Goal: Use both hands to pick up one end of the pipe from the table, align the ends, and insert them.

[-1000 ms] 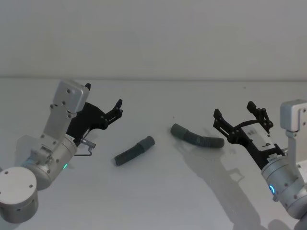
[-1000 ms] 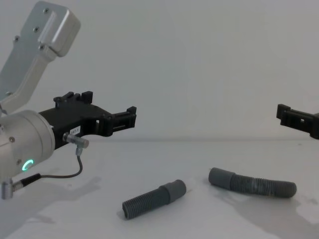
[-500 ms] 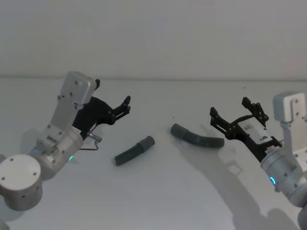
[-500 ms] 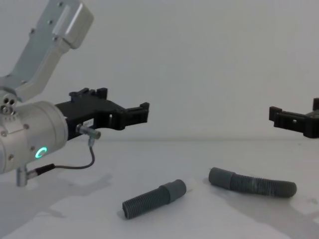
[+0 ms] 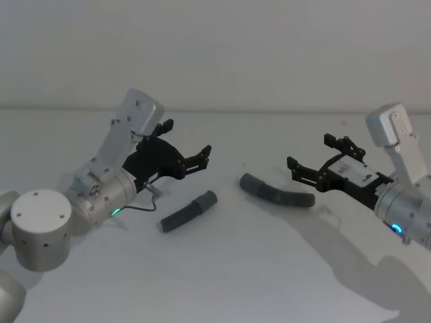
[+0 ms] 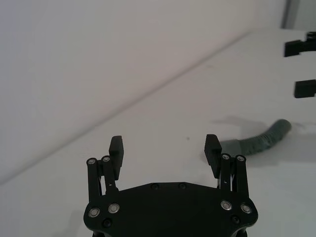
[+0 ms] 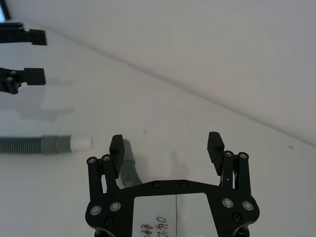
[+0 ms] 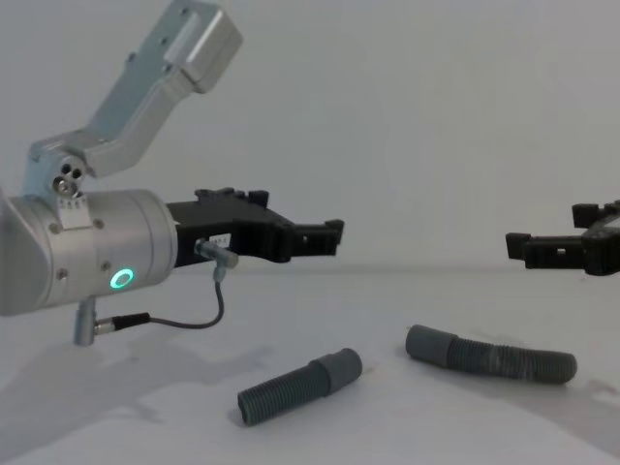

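A: Head camera first: where does the pipe lie?
B: In two pieces, near the middle of the table (image 5: 222, 276). The short hose piece (image 5: 183, 215) lies toward the left side, with its cuff (image 5: 207, 200) at the end nearer the far edge. The long hose piece (image 5: 283, 196) lies to its right, with its own cuff (image 5: 250, 182) at its left end. The two cuffs point toward each other but stay apart.
A: And the grippers?
B: The left gripper (image 5: 187, 138) hangs over the table behind the short piece, fingers spread wide, holding nothing. The right gripper (image 5: 310, 151) hovers by the long piece's right end, just as wide and empty.
A: Left wrist camera?
B: The left gripper (image 6: 164, 145) has only bare table between its fingers. The long hose piece (image 6: 256, 142) lies beyond one fingertip, and the right gripper (image 6: 292, 68) sits farther off.
A: Right wrist?
B: The right gripper (image 7: 167, 143) is spread, nothing in it. The long hose piece (image 7: 129, 170) shows behind one finger. The short hose piece (image 7: 29, 144) is off to the side, with the left gripper (image 7: 43, 56) beyond it.
A: Chest?
B: The short hose piece (image 8: 295, 386) and the long hose piece (image 8: 494, 356) lie flat. The left gripper (image 8: 325, 237), on the arm with the green ring (image 8: 121, 280), and the right gripper (image 8: 547, 228) are both well above them.
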